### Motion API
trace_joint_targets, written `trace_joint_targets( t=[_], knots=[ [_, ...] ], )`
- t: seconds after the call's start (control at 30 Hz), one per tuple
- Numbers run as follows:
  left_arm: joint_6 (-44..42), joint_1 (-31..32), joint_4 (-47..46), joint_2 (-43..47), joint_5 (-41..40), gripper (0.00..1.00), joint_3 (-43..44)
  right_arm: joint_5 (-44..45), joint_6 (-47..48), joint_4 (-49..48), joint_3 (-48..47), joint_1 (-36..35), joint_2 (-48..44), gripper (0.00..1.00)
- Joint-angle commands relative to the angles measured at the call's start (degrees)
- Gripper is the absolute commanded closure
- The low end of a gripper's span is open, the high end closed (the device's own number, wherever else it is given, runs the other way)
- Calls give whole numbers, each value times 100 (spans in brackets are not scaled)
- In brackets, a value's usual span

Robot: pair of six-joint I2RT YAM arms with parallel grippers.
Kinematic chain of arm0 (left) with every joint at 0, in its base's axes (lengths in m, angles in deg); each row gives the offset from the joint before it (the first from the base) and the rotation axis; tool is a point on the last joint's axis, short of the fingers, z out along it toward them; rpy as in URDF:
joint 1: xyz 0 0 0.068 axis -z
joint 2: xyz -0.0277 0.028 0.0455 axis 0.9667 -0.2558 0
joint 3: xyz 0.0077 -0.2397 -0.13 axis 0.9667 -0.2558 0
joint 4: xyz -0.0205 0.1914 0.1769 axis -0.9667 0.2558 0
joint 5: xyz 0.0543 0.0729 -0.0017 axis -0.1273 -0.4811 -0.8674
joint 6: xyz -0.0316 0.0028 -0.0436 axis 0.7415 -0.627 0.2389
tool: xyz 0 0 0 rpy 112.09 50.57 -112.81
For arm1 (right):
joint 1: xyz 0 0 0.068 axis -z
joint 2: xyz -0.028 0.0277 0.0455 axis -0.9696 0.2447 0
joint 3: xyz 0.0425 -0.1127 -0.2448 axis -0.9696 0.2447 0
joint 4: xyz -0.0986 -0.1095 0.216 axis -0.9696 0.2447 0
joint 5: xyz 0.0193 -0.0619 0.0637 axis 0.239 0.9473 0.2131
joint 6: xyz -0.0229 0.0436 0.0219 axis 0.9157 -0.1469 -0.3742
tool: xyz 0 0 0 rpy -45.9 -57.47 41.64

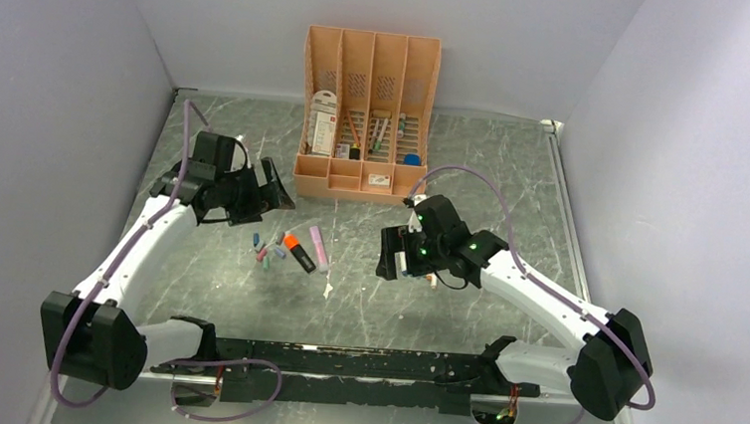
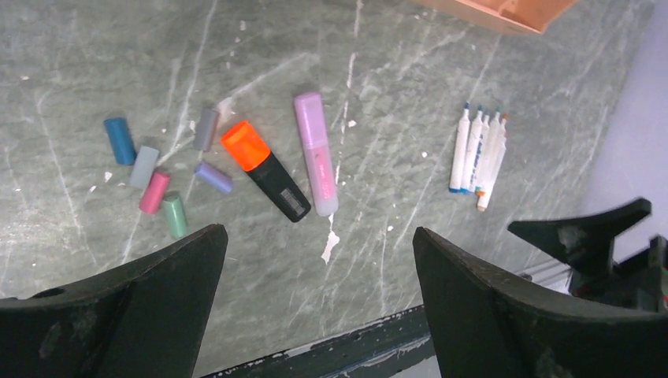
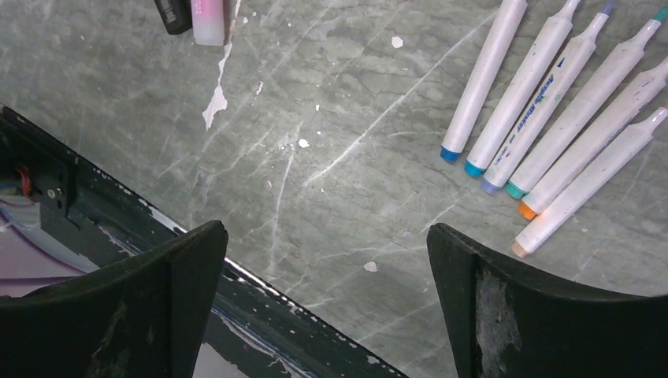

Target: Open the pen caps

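Several loose pen caps (image 2: 154, 192), blue, grey, pink, green and lilac, lie scattered on the marble table, with the cluster (image 1: 269, 249) left of centre. Beside them lies a black highlighter (image 2: 277, 187) with its orange cap (image 2: 246, 145) on, and a lilac highlighter (image 2: 315, 153), also capped. Several white markers (image 3: 551, 110) lie side by side with bare tips, right of the highlighters. My left gripper (image 2: 317, 232) hovers open and empty above the table, to the left of the highlighters. The right gripper (image 3: 324, 228) is open and empty too, just left of the markers.
A peach desk organizer (image 1: 366, 112) holding pens and small items stands at the back centre. A black rail (image 1: 341, 359) runs along the near table edge between the arm bases. Grey walls close in left, right and behind.
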Motion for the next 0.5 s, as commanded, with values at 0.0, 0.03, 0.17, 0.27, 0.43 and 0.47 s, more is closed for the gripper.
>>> trace_joint_targets(
  t=[0.0,0.03,0.17,0.27,0.43,0.47],
  knots=[
    [-317,40,-223,367,645,1,177,-25,-354,-271,-109,6,95,0],
    [-344,40,-272,431,713,1,147,-43,-425,-325,-109,1,110,0],
    [-410,40,-485,717,804,1,-29,-151,-610,-482,-125,-25,168,0],
    [-498,40,-567,863,904,1,-127,-258,-662,-661,-102,-27,241,0],
    [-634,40,-601,1103,1132,1,-158,-373,-725,-974,-140,-23,645,0],
    [-667,40,-567,1155,1136,1,-151,-407,-755,-1035,-159,-27,738,0]
  ],
)
